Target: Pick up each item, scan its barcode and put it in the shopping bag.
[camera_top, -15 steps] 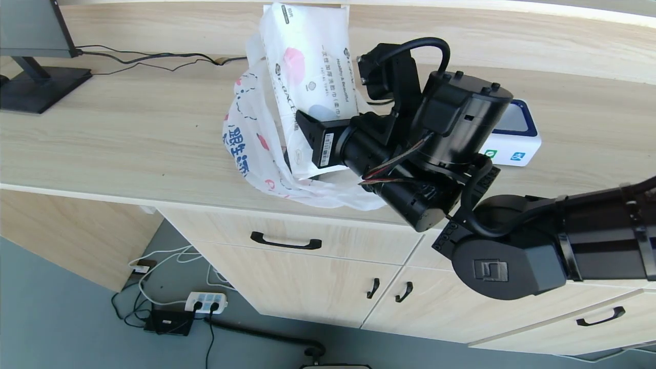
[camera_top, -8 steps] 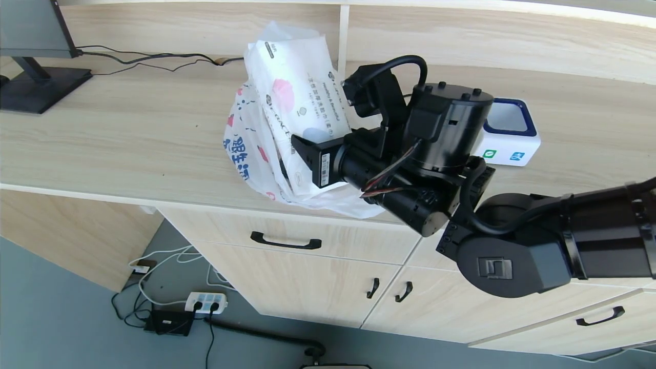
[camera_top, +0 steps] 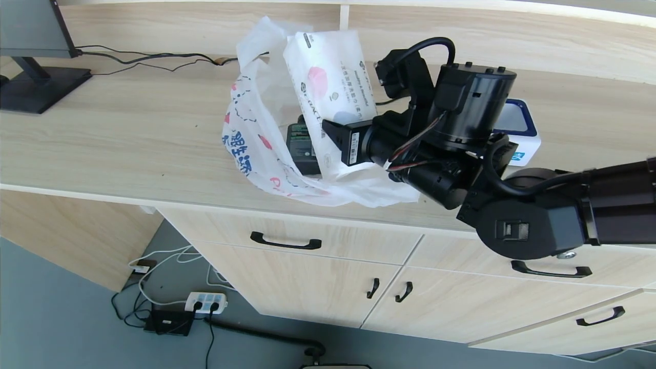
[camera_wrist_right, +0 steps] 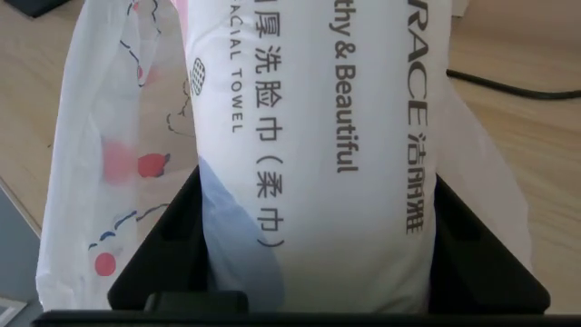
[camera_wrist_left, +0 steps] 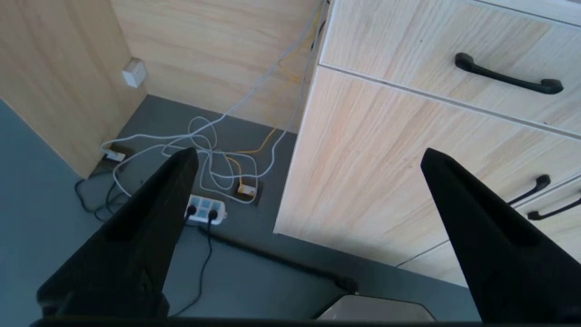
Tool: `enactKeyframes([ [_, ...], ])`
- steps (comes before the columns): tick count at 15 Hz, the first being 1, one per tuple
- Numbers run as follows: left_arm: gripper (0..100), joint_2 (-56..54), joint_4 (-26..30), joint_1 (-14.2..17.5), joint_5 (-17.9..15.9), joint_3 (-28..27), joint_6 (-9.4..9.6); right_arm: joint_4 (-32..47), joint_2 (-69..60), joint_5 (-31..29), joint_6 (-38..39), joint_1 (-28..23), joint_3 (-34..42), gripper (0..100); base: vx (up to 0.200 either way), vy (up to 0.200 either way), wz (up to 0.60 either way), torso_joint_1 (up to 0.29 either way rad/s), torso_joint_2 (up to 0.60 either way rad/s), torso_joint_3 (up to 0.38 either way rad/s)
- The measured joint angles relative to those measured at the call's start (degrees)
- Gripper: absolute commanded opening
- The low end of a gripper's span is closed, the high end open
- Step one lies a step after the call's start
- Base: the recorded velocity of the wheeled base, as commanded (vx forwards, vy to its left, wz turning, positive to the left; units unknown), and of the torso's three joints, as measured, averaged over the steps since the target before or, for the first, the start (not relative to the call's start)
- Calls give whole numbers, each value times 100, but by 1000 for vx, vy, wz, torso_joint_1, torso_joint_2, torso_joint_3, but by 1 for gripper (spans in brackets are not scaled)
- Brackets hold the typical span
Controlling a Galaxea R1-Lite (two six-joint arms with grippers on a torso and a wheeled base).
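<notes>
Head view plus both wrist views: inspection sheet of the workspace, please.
Surface: wooden counter, drawers below.
Job's things: towel pack held upright at the mouth of the shopping bag; a dark box apparently inside the bag; scanner behind the right arm.
Clutter: nothing seen.
Grippers: right gripper, jaws shut on the towel pack; left gripper, jaws open, empty, at about counter height in front of the drawers.
Cables: black cables along the counter's back; power strip on the floor.
Surroundings: monitor stand at the counter's left end.
</notes>
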Motion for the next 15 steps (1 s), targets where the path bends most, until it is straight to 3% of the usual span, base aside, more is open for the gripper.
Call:
enactKeyframes([
  [8,100,0,-2,2,0,0,-5,635,-207,514,-112,50,22,0,0,0,0,0,0,0],
  [9,100,0,-2,2,-1,0,-2,634,-212,517,-110,52,28,100,0,0,0,0,0,0],
  [15,100,0,5,0,-1,0,-10,601,-229,596,-74,-41,-179,100,0,0,0,0,0,0],
])
